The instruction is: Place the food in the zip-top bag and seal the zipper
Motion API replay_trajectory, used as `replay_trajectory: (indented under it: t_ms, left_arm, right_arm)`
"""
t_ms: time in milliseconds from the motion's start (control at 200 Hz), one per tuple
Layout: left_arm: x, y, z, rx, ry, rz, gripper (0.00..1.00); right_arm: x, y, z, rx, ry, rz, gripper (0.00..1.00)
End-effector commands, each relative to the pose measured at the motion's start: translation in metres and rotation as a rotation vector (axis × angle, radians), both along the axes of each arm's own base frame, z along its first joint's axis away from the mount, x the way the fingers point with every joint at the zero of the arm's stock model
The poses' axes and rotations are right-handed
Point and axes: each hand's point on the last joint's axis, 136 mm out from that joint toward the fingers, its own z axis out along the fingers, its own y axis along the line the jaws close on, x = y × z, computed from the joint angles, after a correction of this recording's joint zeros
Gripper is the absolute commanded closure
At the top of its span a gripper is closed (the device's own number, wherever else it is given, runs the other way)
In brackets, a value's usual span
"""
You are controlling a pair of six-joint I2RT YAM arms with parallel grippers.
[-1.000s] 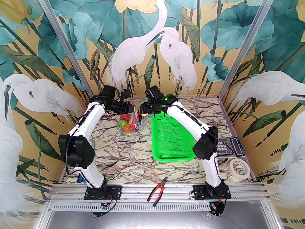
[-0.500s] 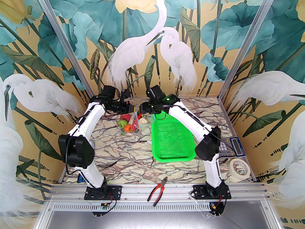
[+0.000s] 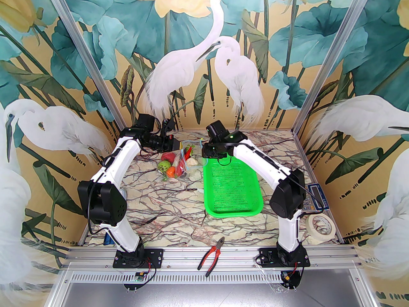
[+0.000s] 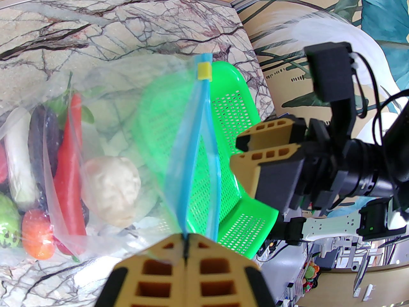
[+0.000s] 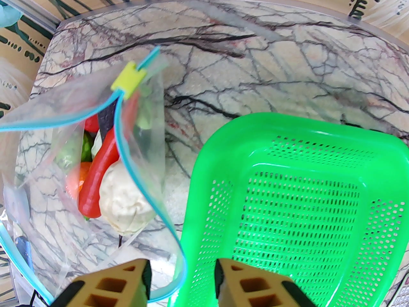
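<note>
The zip-top bag (image 3: 191, 166) lies at the far middle of the marble table (image 3: 179, 209), just left of the green mesh basket (image 3: 208, 184), with its mouth lifted off the surface. The toys sit heaped in its lower part: a red chili (image 4: 72, 158), a cream cauliflower (image 4: 111, 187), a purple eggplant (image 4: 43, 145), a white cucumber (image 4: 19, 158), an orange tomato (image 4: 36, 238) and a green cabbage (image 4: 8, 222).

The left gripper (image 4: 186, 245) is clamped tight on one end of the zipper (image 4: 191, 145), its fingers meeting on the blue strip. The right gripper (image 5: 182, 273) has its jaws well apart and holds nothing. One blue lip runs through the gap between its fingers, though whether it touches them cannot be told. From the yellow slider (image 5: 128, 79) at the far end, the two lips part, so the mouth is not yet sealed.

The film looks thin, limp and slick, and it would likely crumple or slide out of a pinch taken mid-panel. The load seems light, but it may roll and tug the bag sideways. The blue strip is the stiffest line on the bag and the better place to take hold. The small, hard slider looks like the part to grip and draw along the strip while the left end stays anchored.
</note>
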Motion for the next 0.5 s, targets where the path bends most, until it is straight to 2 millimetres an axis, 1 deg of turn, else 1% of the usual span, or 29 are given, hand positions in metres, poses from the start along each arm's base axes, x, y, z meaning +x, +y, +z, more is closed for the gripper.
replay_trajectory:
  t_ms: [0,210,440,495]
  left_arm:
    - [-0.001,-0.002,0.008,-0.018,-0.010,-0.016,0.97]
    - [-0.002,-0.002,0.008,-0.014,-0.008,-0.019,0.97]
    - [-0.003,-0.001,0.005,-0.007,-0.002,-0.020,0.97]
    - [-0.003,-0.001,0.005,-0.007,-0.001,-0.019,0.97]
  right_arm:
    - [0.002,0.010,-0.006,0.035,0.013,0.005,0.63]
    - [0.007,0.013,-0.022,0.048,0.049,-0.002,0.66]
    - [0.009,0.013,-0.029,0.046,0.061,-0.006,0.70]
    - [0.009,0.012,-0.031,0.046,0.065,-0.005,0.74]
